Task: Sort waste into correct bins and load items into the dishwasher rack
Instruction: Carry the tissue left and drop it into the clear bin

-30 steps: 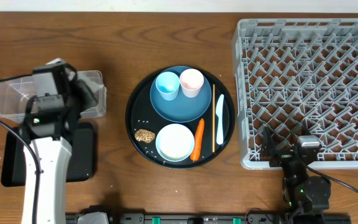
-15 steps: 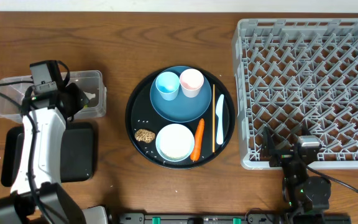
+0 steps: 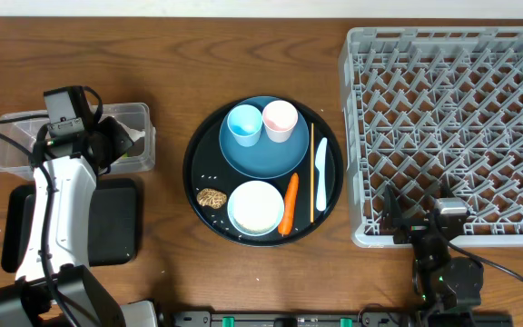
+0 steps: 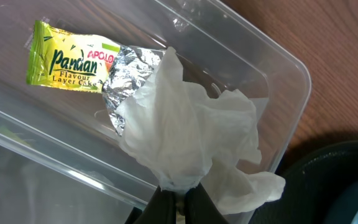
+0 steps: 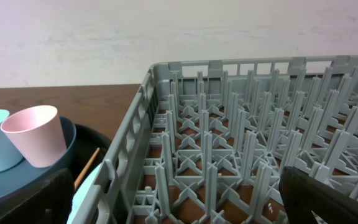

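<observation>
Plastic tub (image 4: 278, 74): one wrapper (image 4: 67, 62) inside; one tissue (image 4: 191, 137), seemingly pinched above.

A clear plastic tub (image 4: 42, 137) with rounded corners fills most of the frame, running from the upper left to the lower right. In its upper left lies a yellow-green snack wrapper (image 4: 67, 62) printed "Pandan Flavour Layer Cake", its torn right end showing crinkled silver foil. A crumpled white tissue (image 4: 191, 137) spreads across the centre, overlapping that foil end. The end effector (image 4: 178, 202) at the bottom centre is pinched together on the tissue's lower tip. Brown wooden tabletop (image 4: 328, 37) shows at the upper right, and the curved edge of a dark tray (image 4: 328, 168) at the lower right.
</observation>
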Motion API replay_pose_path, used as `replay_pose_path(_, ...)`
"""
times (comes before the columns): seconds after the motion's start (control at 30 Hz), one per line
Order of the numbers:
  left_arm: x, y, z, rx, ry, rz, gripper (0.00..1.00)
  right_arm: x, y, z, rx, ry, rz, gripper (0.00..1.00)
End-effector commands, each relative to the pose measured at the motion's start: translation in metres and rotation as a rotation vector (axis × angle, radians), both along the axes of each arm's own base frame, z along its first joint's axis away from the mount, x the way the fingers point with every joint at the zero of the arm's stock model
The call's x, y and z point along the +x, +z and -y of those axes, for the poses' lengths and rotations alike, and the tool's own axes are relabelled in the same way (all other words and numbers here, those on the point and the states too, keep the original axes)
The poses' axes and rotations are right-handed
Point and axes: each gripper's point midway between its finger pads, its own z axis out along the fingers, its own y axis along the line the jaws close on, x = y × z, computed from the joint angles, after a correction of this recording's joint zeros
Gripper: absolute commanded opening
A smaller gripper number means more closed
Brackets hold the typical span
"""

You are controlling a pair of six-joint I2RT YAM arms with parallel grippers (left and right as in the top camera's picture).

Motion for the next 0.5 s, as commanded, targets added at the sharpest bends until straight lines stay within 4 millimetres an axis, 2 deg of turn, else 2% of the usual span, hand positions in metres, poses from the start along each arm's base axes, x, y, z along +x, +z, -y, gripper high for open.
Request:
replay_pose_path(0.0,0.0057,0.0041,-0.0021,0.000,0.005,0.014,0.06,0.0003,-0.0016,0.0055,-0.013,-0.024,-0.005,0.99)
replay_pose_path(0.33,0.0050,0.0044,-0.0079,0.029,0.022,0.010,0.07,0.0003,-0.0016,0.0055,-0.013,-0.024,-0.005,0.99)
replay_pose_path(0.47,0.0051,0.0045,-0.0079,0.029,0.022,0.011,0.17,0.0003,-0.0016,0.0055,-0.013,-0.024,-0.005,0.99)
